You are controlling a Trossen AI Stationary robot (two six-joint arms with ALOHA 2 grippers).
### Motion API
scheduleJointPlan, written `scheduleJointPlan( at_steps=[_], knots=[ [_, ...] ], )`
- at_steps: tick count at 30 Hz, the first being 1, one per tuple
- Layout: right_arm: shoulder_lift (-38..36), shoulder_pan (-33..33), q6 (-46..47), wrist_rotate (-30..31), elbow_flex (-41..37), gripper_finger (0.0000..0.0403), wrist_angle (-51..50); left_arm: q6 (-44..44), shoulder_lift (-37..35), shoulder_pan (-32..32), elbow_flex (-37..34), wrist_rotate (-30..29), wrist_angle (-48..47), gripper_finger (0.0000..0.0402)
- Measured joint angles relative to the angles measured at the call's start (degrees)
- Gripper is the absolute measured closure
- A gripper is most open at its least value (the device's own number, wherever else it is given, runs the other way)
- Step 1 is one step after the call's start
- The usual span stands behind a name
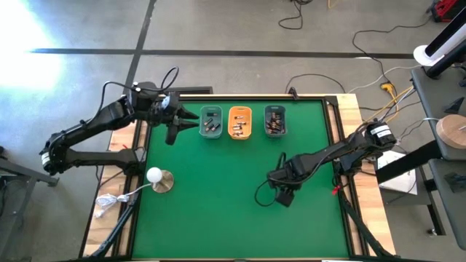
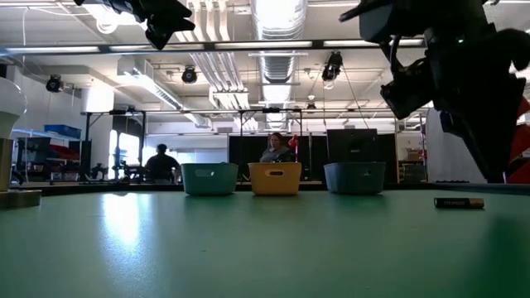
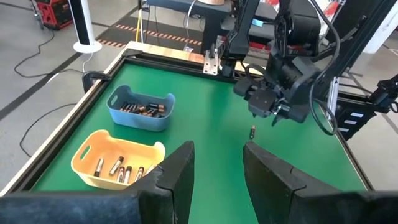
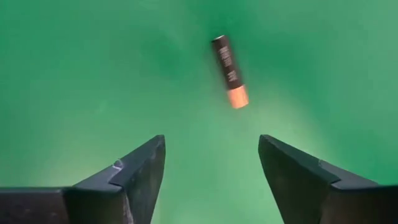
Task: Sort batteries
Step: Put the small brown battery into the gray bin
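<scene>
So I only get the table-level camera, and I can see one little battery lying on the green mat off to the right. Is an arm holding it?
Observer: No. The right gripper hangs just above the loose battery, fingers open, not touching it.
Operator: And the three bins at the back, is anything inside them?
Observer: Yes. From above, the teal bin, the yellow bin and the blue bin all have batteries in them.
Operator: Where is the other arm?
Observer: The left gripper is beside the teal bin, at the far left of the mat, open with nothing between its fingers.
</scene>
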Motion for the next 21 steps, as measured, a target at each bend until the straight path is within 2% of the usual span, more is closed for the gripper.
scheduleJointPlan(
  at_steps=[5,10,15,21],
  knots=[
    [0.0,-0.4,-6.7,6.1,-1.0,0.0136,0.6,0.0,0.0,0.0,0.0,0.0,0.0,0.0284],
    [0.0,-2.3,-14.0,8.0,-3.8,0.0139,9.1,0.1,0.6,0.0,0.0,-0.3,0.8,0.0284],
    [0.0,-3.1,-16.0,8.4,-6.2,0.0169,9.8,-1.2,1.3,0.0,0.0,-0.4,0.7,0.0284],
    [0.2,-3.0,-16.1,8.9,-8.8,0.0224,12.0,-1.3,1.9,0.0,0.0,-0.6,3.5,0.0284]
  ],
)
